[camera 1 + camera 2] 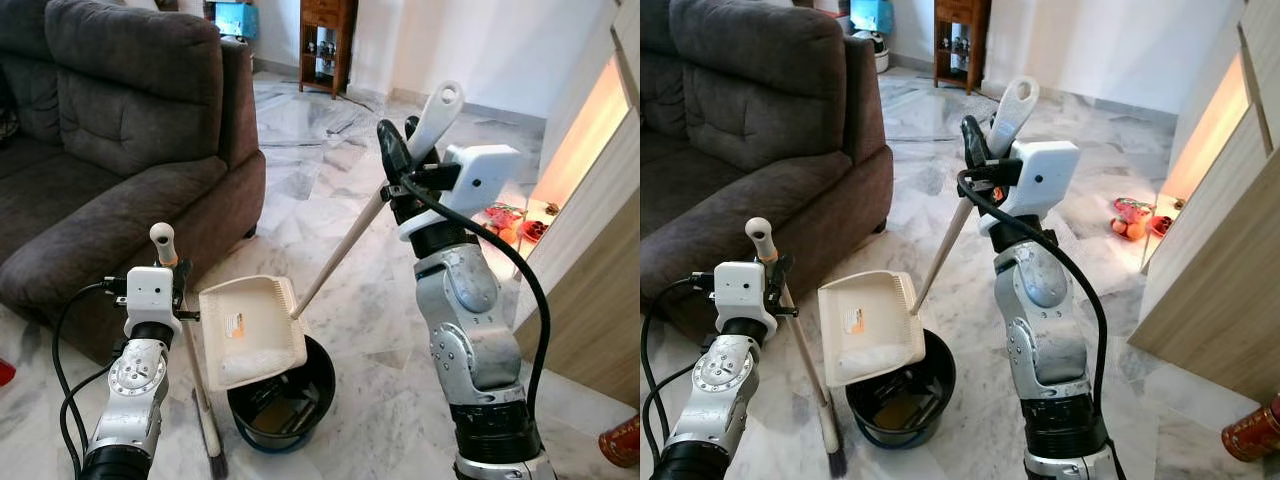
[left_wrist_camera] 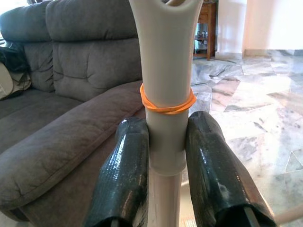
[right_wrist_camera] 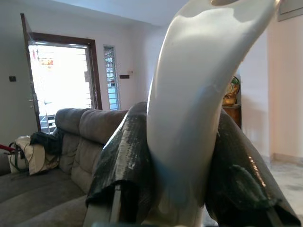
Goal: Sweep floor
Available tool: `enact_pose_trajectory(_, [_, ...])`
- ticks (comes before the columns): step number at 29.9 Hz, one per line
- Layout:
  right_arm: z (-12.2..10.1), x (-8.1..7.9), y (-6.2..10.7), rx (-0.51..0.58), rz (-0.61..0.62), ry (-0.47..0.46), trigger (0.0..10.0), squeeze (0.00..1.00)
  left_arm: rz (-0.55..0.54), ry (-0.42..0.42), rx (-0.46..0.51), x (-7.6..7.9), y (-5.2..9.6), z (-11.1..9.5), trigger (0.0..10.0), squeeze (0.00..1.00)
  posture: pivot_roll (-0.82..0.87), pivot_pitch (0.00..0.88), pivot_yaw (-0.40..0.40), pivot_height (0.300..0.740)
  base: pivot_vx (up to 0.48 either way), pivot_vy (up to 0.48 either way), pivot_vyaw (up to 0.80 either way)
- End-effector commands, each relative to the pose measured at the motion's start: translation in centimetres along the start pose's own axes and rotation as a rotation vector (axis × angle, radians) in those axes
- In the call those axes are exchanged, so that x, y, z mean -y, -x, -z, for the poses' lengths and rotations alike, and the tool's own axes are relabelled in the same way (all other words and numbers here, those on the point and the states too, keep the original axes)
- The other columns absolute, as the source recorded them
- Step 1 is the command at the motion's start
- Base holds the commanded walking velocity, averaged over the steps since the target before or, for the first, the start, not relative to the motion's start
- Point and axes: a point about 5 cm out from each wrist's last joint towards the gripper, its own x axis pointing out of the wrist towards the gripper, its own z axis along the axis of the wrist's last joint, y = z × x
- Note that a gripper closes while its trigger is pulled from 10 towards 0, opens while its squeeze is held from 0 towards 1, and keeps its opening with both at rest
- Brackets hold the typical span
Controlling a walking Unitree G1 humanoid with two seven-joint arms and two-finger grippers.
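A cream dustpan hangs tilted with its lower edge over a black bin on the marble floor. Its long handle rises to my right gripper, which is shut on the handle's top end. My left gripper is shut on a broom handle just below an orange rubber band. The broom stands nearly upright left of the bin, and its dark bristles reach the floor. Both black fingers press the handle's sides.
A dark grey sofa stands close on the left, right behind the broom. A wooden cabinet lines the right side, with red items on the floor by it. A wooden shelf stands far back. Open marble floor lies ahead.
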Motion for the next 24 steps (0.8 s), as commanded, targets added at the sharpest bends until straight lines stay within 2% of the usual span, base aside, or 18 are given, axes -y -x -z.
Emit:
enact_pose_trajectory(1, [-1.9, -0.6, -0.1, 0.105, -0.033, 0.037, 10.0, 0.00, 0.000, 0.007, 0.065, 0.0, -0.4, -1.3, 10.0, 0.00, 0.04, 0.000, -0.023, 0.740, 0.000, 0.000, 0.00])
enact_pose_trajectory(12, [-1.9, -2.7, 0.3, 0.150, -0.089, 0.087, 10.0, 0.00, 0.000, 0.008, 0.064, 0.0, -0.4, -1.3, 10.0, 0.00, 0.04, 0.000, -0.023, 0.740, 0.000, 0.000, 0.00])
enact_pose_trajectory(14, [-2.0, -3.7, 0.4, 0.174, -0.150, 0.150, 10.0, 0.00, 0.000, 0.007, 0.063, 0.0, -0.4, -1.2, 10.0, 0.00, 0.04, 0.000, -0.022, 0.740, 0.000, 0.000, 0.00])
enact_pose_trajectory(16, [-2.0, -3.9, 0.5, 0.177, -0.165, 0.162, 10.0, 0.00, -0.001, 0.007, 0.063, 0.0, -0.4, -1.2, 10.0, 0.00, 0.04, 0.000, -0.022, 0.740, 0.000, 0.000, 0.00])
enact_pose_trajectory(19, [-1.4, -5.3, 0.9, 0.173, -0.264, 0.249, 10.0, 0.00, 0.002, 0.007, 0.064, 0.1, -0.4, -1.3, 10.0, 0.00, 0.04, 0.000, -0.022, 0.740, 0.000, 0.000, 0.00])
enact_pose_trajectory(24, [-1.3, -6.5, 1.3, 0.185, -0.308, 0.241, 10.0, 0.00, 0.002, 0.007, 0.065, 0.0, -0.5, -1.3, 10.0, 0.00, 0.04, 0.000, -0.021, 0.740, 0.000, 0.000, 0.00])
